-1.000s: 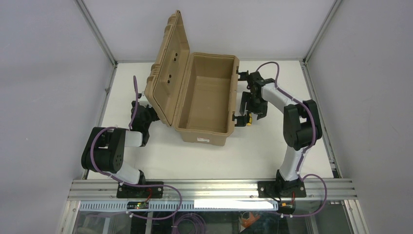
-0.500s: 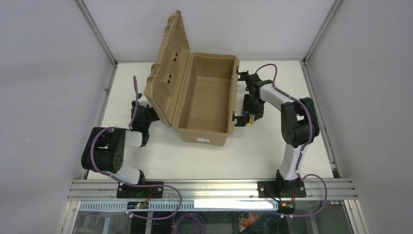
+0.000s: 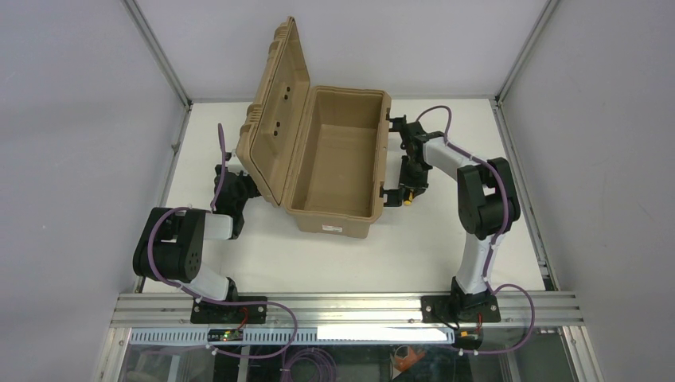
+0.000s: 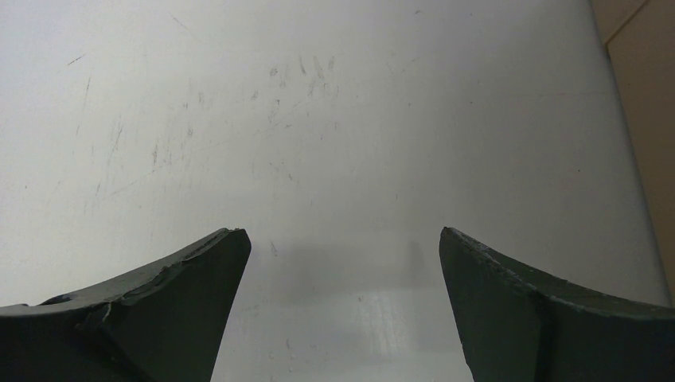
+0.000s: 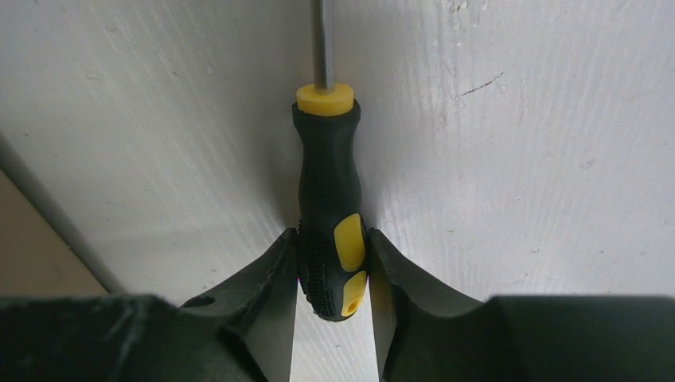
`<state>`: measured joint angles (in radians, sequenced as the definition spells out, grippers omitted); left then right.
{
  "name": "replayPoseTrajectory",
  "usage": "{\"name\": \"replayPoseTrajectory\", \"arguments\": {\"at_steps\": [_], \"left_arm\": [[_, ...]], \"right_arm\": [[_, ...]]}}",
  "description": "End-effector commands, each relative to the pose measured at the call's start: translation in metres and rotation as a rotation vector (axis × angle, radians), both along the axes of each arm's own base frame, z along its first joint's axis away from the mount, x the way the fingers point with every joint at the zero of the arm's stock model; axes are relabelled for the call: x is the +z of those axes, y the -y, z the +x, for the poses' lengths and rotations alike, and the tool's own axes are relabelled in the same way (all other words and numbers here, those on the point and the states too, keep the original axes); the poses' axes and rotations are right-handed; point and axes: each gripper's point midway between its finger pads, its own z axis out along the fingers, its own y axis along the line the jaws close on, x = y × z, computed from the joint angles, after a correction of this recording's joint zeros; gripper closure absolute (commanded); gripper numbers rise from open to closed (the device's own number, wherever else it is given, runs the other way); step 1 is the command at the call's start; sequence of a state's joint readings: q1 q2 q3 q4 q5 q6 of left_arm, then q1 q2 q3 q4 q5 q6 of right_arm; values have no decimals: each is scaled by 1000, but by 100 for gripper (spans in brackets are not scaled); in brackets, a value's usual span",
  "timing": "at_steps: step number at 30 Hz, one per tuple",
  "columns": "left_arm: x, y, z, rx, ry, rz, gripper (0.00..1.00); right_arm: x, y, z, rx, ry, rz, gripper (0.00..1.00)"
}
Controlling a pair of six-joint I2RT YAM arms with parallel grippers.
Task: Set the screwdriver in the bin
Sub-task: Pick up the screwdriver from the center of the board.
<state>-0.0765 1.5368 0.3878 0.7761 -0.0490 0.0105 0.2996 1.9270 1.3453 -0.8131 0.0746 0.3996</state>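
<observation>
The screwdriver (image 5: 329,199), with a yellow-and-black handle and a thin metal shaft, lies on the white table just right of the bin. My right gripper (image 5: 333,243) is shut on the butt end of its handle, one finger (image 5: 263,278) on each side. From above, the right gripper (image 3: 410,185) is low beside the bin's right wall, and a bit of yellow of the screwdriver (image 3: 407,199) shows under it. The bin (image 3: 376,151), a tan case, stands open with its ribbed lid upright on the left. My left gripper (image 4: 342,239) is open over bare table, left of the bin.
Black latches (image 3: 392,195) stick out of the bin's right wall close to my right gripper. A tan edge of the bin (image 4: 649,95) shows at the right of the left wrist view. Metal frame rails (image 3: 342,306) run along the table's near edge.
My right gripper has closed its fingers onto the screwdriver handle and shifted slightly toward the bin. The left arm has not moved.
</observation>
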Motion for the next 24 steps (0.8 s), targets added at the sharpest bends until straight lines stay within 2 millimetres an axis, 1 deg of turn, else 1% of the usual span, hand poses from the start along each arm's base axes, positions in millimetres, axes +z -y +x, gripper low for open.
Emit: {"name": "replayPoseTrajectory", "arguments": {"at_steps": [1,5,8,16,17,18,20,24], "left_arm": [[16,-1,3,-3,54,-16,1],[16,-1,3,-3,53,-17,1],[16,-1,3,-2,53,-15,1],[16,-1,3,-2,53,-15,1],[16,-1,3,-3,53,-15,1],[16,-1,3,-2,54,-16,1],[15,-1,3,-3,52,-16,1],[15,-1,3,-2,52,-15,1]], "right_arm": [[10,4,7,0,38,-28,85],[26,8,9,3,62,-41,85],[42,11,11,7,87,-52,85],[90,21,15,6,160,-69,86],[99,22,17,8,177,-69,86],[103,23,17,9,182,-74,86],[118,25,20,8,212,-77,86],[141,27,27,10,259,-79,86]]}}
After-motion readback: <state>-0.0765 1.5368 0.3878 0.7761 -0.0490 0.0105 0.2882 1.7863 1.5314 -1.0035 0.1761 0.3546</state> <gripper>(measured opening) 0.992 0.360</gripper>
